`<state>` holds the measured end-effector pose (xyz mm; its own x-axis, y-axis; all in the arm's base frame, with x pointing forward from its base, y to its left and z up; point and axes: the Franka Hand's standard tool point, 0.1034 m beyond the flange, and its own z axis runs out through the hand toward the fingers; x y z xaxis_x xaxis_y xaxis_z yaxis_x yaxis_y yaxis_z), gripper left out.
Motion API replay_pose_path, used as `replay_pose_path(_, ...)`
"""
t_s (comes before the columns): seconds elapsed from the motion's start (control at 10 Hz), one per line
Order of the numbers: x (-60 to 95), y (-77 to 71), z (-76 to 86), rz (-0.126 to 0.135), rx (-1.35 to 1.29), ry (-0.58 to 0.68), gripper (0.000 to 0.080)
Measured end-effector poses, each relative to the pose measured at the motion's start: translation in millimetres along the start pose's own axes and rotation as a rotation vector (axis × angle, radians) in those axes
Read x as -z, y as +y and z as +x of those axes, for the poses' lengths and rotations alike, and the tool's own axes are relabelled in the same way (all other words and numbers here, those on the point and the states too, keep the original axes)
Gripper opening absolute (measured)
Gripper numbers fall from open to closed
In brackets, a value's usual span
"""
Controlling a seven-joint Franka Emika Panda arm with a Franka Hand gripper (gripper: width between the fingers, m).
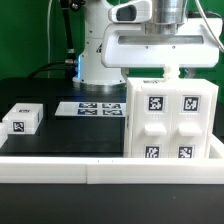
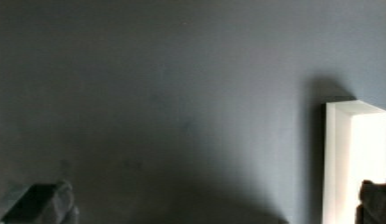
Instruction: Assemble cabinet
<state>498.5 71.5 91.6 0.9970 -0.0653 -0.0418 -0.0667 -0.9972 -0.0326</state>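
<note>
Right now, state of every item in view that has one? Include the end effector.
cabinet: standing on the table, tagged front toward the exterior camera, not gripped.
small white block: lying flat, at the exterior view's left, apart from the cabinet.
marker board: lying flat, nothing on it.
end effector: open, fingers wide apart, empty, behind the cabinet.

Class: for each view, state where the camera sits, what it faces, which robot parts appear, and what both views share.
Exterior view: off the arm, low at table's edge, facing the cabinet; arm and hand show.
Wrist view: on the wrist, facing the dark table; two fingertips show.
Shared: hand, table, probably the white frame's right side.
</note>
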Motion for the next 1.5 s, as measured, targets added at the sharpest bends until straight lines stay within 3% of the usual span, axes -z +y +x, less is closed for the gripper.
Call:
replay_pose_path(0.1,-1.1,5.4,-0.5,-0.002,0.025,0.000,0.0797)
replay_pose_path(0.2,-5.0,24.5,-3.3,-0.009,0.047,-0.001,0.0797)
replay_pose_path(0.4,-14.5,82.0,-15.5,-0.019,0.054,-0.009,0.0797)
replay_pose_path(0.7,-21.8,138.8,-18.7,-0.025,0.116,-0.016,0.0797)
replay_pose_path(1.0,-21.3,162.3,-19.9,-0.028,0.100,-0.016,0.0797)
replay_pose_path(1.3,-28.9,212.3,-32.6,-0.031,0.152,-0.031,0.0797)
replay_pose_path(1.5,-32.5,235.4,-40.7,-0.032,0.157,-0.039,0.0797)
